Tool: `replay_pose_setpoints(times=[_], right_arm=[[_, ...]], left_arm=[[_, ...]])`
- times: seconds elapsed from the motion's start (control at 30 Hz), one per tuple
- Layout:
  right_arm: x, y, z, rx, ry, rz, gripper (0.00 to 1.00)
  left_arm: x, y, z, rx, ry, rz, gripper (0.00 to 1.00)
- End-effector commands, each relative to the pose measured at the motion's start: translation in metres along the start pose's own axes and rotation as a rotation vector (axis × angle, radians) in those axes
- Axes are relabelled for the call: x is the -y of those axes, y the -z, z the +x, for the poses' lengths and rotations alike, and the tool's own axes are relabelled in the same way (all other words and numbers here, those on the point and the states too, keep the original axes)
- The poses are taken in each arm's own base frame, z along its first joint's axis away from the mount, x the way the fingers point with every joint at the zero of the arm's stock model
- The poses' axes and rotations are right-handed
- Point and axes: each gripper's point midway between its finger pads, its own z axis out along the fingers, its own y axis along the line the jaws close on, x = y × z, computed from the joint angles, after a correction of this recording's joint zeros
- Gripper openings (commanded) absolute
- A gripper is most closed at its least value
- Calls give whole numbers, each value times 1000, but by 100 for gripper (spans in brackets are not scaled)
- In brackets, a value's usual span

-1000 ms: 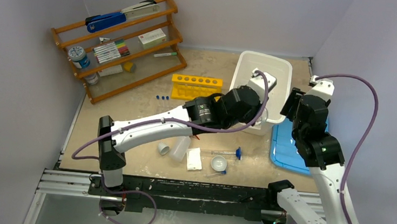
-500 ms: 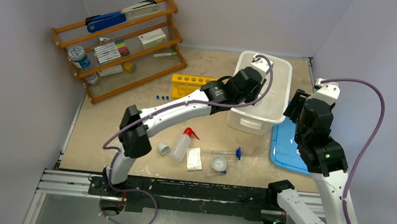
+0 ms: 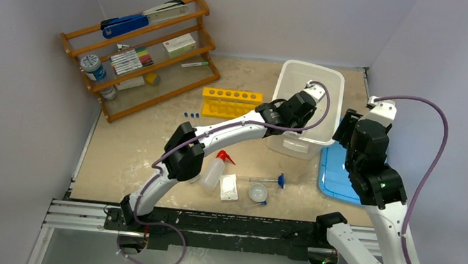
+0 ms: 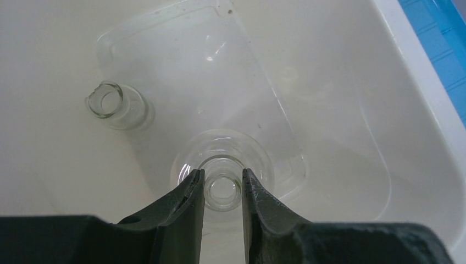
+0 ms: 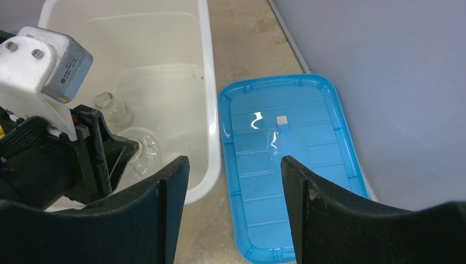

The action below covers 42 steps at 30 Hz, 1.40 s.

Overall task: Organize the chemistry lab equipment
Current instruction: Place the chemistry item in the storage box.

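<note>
Two small glass flasks are inside the one white tub [image 3: 294,144]: the left gripper [image 4: 222,180] grips the neck of the near flask [image 4: 220,157], the far flask [image 4: 115,104] is free. The right gripper [image 5: 233,165] is wide, empty, above one blue lid [image 5: 308,126]. Beige table [image 3: 136,130], grey walls [image 3: 21,120]

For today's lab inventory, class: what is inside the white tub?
Two clear glass flasks: a free flask standing upright, and a held flask gripped at its neck by the left hand. The white tub floor under that hand is in plain view.
</note>
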Motion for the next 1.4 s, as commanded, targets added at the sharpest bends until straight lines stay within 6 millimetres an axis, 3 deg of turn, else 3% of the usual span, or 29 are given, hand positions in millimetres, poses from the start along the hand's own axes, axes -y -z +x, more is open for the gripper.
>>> replay_pose_setpoints(times=[0.0, 0.43, 0.63, 0.83, 0.93, 1.17, 1.37], right_arm=[[-3, -5, -5, 27, 0, -2, 65], [-6, -9, -3, 23, 9, -10, 65], [-7, -8, -3, 22, 9, -13, 64], [-8, -7, -3, 20, 6, -23, 65], [-8, -6, -4, 22, 2, -28, 65], [-9, -4, -4, 21, -4, -37, 65], [-11, 0, -9, 33, -17, -62, 65]], left_arm=[[-5, -3, -37, 121, 56, 19, 5], [-22, -21, -4, 110, 129, -1, 4], [-26, -22, 3, 99, 130, -9, 10], [-28, -5, -12, 138, 135, -8, 38], [-29, 5, -24, 161, 138, -5, 45], [-23, 31, -56, 206, 127, 35, 47], [-15, 68, -87, 275, 141, 102, 48]])
